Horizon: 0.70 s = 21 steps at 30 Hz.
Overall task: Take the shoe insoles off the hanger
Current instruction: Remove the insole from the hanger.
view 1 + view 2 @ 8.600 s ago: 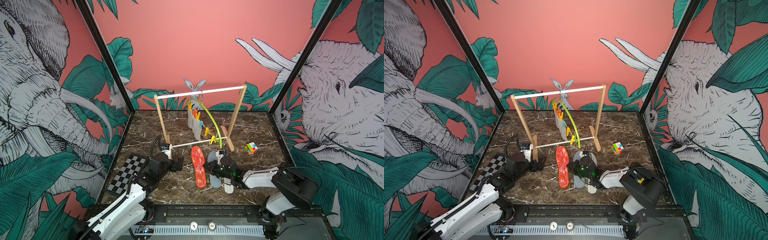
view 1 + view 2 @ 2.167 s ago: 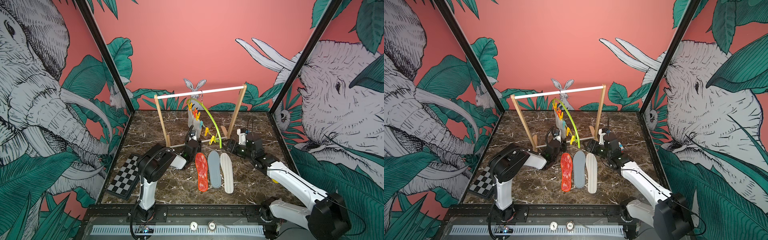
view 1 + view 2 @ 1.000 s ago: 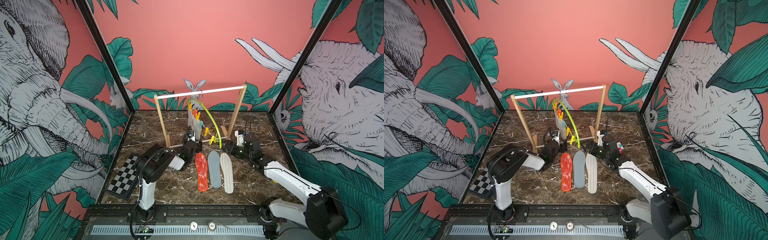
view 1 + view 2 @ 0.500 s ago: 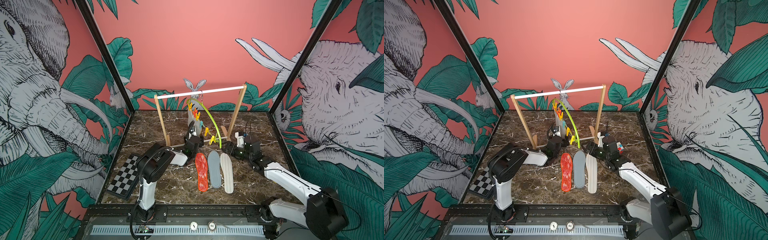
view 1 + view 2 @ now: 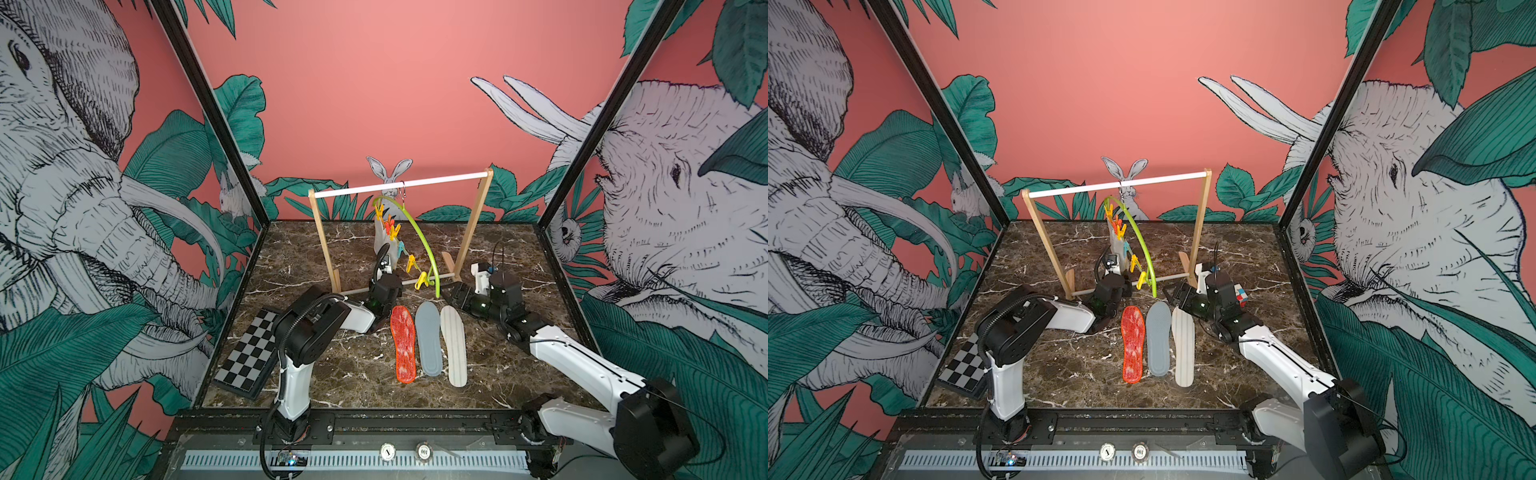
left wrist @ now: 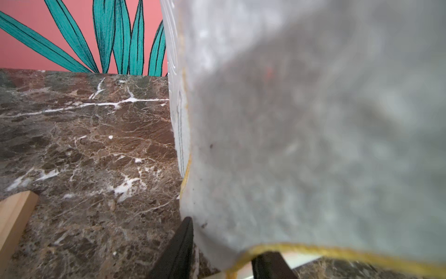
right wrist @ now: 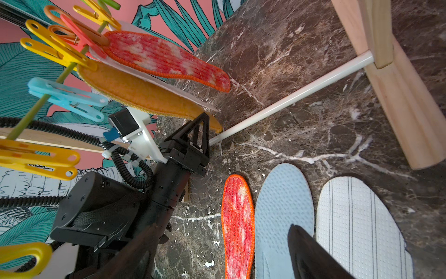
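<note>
Left claw (image 6: 225, 241) is set astride a hanging insole (image 6: 313, 120); whether clamped cannot be told. Right claw (image 5: 451, 296) is held apart.

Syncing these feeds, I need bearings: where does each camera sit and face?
Both top views: high in front, looking down and back at the hanger; the left arm and right arm show.
Left wrist: close up on a hanging fuzzy insole; its fingers show.
Right wrist: low, facing the left arm; both of its fingers show.
Shared: right wrist and top views show the red-orange insole lying on the table.
</note>
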{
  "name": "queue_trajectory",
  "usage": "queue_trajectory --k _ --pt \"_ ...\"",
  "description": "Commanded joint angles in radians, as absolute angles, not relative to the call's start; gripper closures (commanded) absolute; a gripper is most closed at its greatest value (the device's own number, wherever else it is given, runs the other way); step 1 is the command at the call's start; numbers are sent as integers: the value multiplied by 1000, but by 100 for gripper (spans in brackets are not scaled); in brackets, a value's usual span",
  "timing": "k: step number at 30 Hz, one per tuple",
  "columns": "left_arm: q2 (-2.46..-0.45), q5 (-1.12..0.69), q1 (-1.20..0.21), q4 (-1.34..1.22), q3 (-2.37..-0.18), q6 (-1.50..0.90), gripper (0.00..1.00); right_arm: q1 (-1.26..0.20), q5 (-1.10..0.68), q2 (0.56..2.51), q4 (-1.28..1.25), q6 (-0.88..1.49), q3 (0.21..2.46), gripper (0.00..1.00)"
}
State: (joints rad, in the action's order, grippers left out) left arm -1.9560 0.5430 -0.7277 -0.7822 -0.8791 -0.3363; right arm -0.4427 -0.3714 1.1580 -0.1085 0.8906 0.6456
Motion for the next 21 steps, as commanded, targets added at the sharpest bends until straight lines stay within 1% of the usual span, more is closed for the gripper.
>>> queue_trajectory --k 1,13,18,21 --pt "-1911 545 -730 -820 -847 -316 66 -438 -373 1150 -144 893 652 16" --pt "-1840 526 -710 -846 -780 -282 93 -437 -382 1158 -156 904 663 16" --pt "-1803 518 -707 -841 -758 -263 99 -438 -384 1155 -167 912 657 16" --pt "-1775 525 -707 -832 -741 -257 100 -437 -389 1158 -183 927 657 16"
